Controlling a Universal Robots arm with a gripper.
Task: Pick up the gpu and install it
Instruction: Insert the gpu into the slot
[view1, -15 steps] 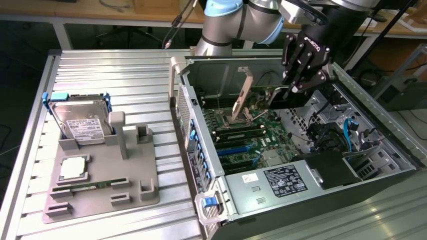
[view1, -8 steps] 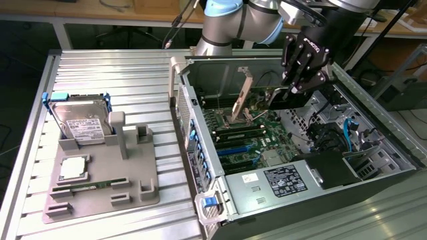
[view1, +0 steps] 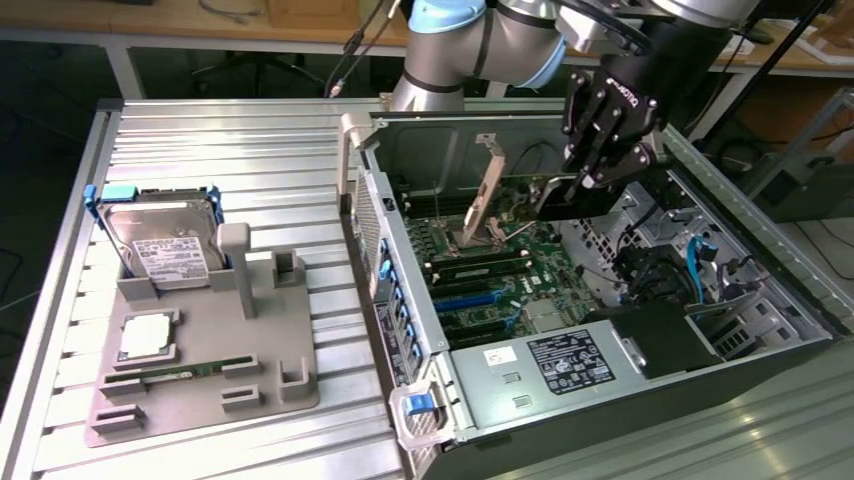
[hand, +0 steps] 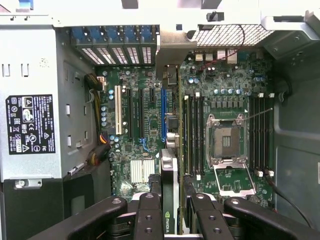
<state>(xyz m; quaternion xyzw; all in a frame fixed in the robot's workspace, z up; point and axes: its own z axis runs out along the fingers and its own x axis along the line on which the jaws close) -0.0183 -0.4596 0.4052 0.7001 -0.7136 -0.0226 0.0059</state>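
- Gripper: black fingers clamped on the gpu, held edge-on over the motherboard inside the open computer case.
- Gpu: its silvery-beige bracket rises upright above the motherboard, near the case's rear wall.
- Power supply: beside the motherboard.
- Hard drive: on the gray fixture tray, well apart from the motherboard, outside the case.

place: lab | cues: robot arm, workbenches, open PC case
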